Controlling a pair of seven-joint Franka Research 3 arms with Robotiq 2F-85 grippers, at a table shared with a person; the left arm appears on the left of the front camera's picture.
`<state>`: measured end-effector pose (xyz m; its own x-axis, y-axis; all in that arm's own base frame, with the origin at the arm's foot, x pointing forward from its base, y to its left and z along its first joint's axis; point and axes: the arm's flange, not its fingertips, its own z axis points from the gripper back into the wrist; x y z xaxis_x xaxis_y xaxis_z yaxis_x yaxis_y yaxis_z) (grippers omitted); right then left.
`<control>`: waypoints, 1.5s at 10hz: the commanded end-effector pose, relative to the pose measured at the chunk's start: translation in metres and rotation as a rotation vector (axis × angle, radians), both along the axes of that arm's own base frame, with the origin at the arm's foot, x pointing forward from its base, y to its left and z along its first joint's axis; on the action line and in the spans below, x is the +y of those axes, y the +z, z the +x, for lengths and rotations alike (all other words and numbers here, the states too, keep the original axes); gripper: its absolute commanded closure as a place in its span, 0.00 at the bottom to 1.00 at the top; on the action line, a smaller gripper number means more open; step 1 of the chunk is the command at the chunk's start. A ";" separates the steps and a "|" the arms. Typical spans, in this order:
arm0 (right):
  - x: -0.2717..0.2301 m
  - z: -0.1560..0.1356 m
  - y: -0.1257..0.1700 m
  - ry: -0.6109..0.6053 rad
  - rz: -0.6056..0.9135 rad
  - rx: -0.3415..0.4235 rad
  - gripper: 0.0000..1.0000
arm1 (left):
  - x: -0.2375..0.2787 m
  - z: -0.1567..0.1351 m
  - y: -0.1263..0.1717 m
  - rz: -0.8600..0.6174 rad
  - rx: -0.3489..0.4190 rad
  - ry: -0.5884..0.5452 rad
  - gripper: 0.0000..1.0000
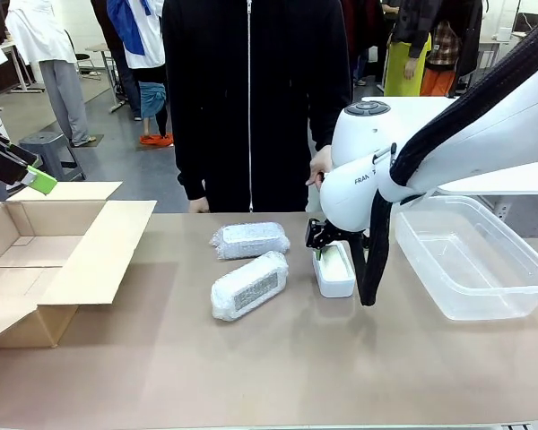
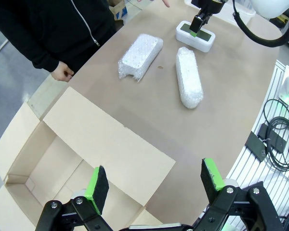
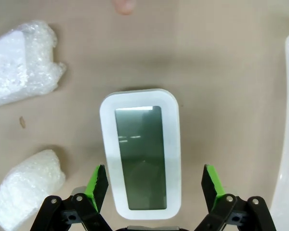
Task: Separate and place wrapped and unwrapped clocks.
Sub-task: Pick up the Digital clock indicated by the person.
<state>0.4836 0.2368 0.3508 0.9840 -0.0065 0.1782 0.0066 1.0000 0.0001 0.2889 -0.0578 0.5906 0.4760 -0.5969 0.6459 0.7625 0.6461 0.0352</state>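
A brown table (image 1: 278, 367) carries an open cardboard box (image 1: 99, 251) at its left edge, flaps spread flat, one flap lying out toward the table's middle. A clear plastic bin (image 1: 498, 300) sits by the right edge, upright. A person in a black zipped jacket (image 1: 251, 98) stands at the far edge. Behind, a grey stool (image 1: 47, 148) is on the floor. In the left wrist view, black cables (image 2: 279, 130) lie coiled just off the table's edge.

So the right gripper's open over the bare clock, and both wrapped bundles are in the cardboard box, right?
No. The right gripper is open over the bare clock, but both wrapped bundles lie on the table, outside the cardboard box, as the front view shows.
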 end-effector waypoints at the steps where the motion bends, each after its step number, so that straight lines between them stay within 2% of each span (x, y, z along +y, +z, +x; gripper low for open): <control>1: 0.009 0.002 0.005 -0.023 0.016 0.015 0.00 | 0.000 0.000 0.000 -0.002 -0.001 0.001 0.00; 11: 0.015 0.010 -0.029 0.017 -0.012 0.092 0.00 | 0.000 0.000 0.000 -0.002 -0.001 0.001 0.00; 12: 0.015 0.011 -0.030 0.017 -0.026 0.074 0.00 | 0.000 0.000 0.000 -0.002 -0.001 0.001 0.00; 13: 0.015 0.010 -0.030 0.015 -0.035 0.080 0.18 | 0.000 0.000 0.000 -0.002 -0.001 0.001 0.00; 14: 0.015 0.009 -0.029 0.017 -0.040 0.076 0.18 | 0.000 0.000 0.000 -0.002 -0.001 0.001 0.00; 15: 0.016 0.010 -0.029 0.016 -0.040 0.076 0.36 | 0.000 0.000 0.000 -0.002 -0.001 0.001 0.00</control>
